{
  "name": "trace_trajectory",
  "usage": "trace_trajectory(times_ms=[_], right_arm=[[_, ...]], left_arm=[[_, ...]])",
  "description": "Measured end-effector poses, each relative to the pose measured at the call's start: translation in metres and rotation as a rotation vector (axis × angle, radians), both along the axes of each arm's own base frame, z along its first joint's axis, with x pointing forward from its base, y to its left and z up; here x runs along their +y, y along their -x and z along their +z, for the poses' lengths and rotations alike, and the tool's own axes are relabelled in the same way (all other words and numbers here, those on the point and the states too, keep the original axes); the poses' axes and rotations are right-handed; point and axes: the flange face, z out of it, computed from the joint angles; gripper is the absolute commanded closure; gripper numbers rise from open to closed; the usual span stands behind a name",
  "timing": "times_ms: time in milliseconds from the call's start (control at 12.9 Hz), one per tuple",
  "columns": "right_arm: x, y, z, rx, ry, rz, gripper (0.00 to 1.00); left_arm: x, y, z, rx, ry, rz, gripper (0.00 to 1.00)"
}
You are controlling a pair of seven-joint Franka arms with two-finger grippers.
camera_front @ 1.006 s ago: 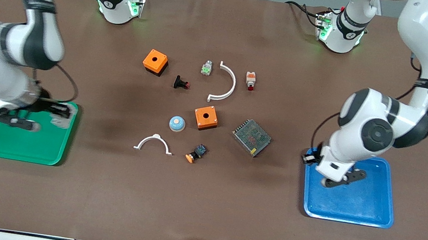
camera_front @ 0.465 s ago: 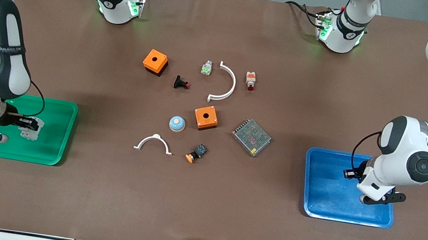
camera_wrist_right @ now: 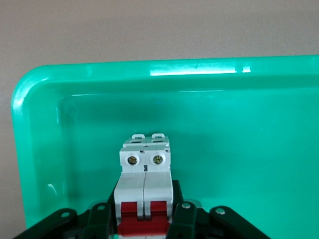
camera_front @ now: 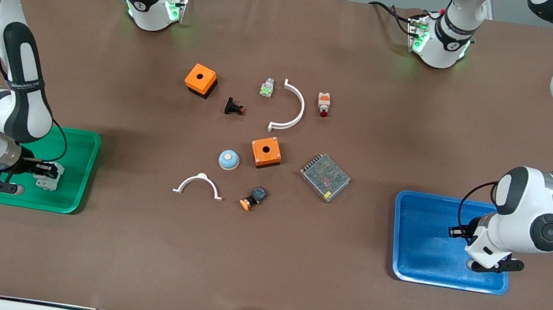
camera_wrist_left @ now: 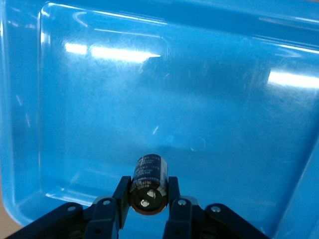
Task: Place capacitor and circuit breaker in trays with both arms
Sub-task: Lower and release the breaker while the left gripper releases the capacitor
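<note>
My right gripper (camera_front: 48, 170) is shut on the white-grey circuit breaker (camera_front: 50, 176) with red levers, low over the green tray (camera_front: 85, 150). In the right wrist view the circuit breaker (camera_wrist_right: 144, 174) sits between the fingers of the right gripper (camera_wrist_right: 144, 214), over the floor of the green tray (camera_wrist_right: 239, 149). My left gripper (camera_front: 460, 234) is low over the blue tray (camera_front: 422, 235). In the left wrist view the left gripper (camera_wrist_left: 148, 196) is shut on the small black capacitor (camera_wrist_left: 148, 179) over the floor of the blue tray (camera_wrist_left: 174, 89). The capacitor is hidden in the front view.
Mid-table lie two orange boxes (camera_front: 200, 79) (camera_front: 265, 152), two white arcs (camera_front: 291, 108) (camera_front: 198, 184), a mesh-covered power supply (camera_front: 325, 177), a blue dome (camera_front: 228, 159), a black flared part (camera_front: 234, 107), a white-orange button (camera_front: 323, 103) and other small parts.
Both arms swung outward. The right gripper carried the circuit breaker nearer the front camera over the green tray. The left gripper moved across the blue tray toward the left arm's end.
</note>
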Motion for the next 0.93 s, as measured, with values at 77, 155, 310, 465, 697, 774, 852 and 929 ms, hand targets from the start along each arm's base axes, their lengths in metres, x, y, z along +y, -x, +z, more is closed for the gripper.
trace_trajectory(times_ms=[77, 155, 310, 465, 697, 774, 852, 929], right_arm=[[0.0, 0.0, -0.001, 0.002, 0.0, 0.0, 0.0], [0.0, 0.0, -0.002, 0.004, -0.001, 0.001, 0.0], [0.0, 0.0, -0.003, 0.004, -0.001, 0.001, 0.0], [0.0, -0.003, 0.003, 0.011, -0.004, 0.003, 0.0], [0.005, -0.015, 0.034, 0.1, -0.038, 0.017, 0.0], [0.011, -0.02, 0.05, 0.131, -0.05, 0.027, 0.0], [0.018, -0.023, 0.064, 0.145, -0.057, 0.035, 0.0], [0.029, -0.026, 0.079, 0.147, -0.058, 0.03, 0.0]], left_arm=[[0.003, -0.001, -0.005, -0.007, 0.005, 0.004, 0.89], [0.006, -0.002, -0.01, -0.012, 0.011, 0.004, 0.78], [0.009, -0.002, -0.015, -0.013, 0.016, -0.003, 0.09], [0.01, -0.007, -0.01, -0.03, 0.018, -0.015, 0.0], [0.013, -0.017, 0.017, -0.065, 0.018, -0.023, 0.0], [0.012, -0.018, 0.031, -0.071, 0.013, -0.028, 0.0], [0.01, -0.019, 0.047, -0.077, 0.007, -0.034, 0.0], [0.008, -0.019, 0.066, -0.085, -0.001, -0.046, 0.0]])
